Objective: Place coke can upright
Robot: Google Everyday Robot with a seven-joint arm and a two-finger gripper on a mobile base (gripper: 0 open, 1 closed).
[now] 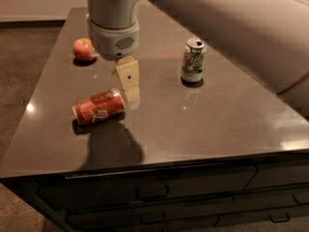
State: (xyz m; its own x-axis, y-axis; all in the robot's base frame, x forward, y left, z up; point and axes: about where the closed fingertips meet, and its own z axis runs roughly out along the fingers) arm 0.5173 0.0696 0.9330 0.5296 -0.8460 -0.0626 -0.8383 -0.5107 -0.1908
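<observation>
Camera view: gripper point(129, 83) over glossy dk countertop point(217, 115), nr tipped coke can point(98, 107).

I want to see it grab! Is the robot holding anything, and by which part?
Nothing is held. The gripper hangs just beside the coke can, which lies on its side on the table.

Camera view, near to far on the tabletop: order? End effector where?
coke can → white-and-green can → apple. The end effector hangs over the table, just right of the coke can.
</observation>
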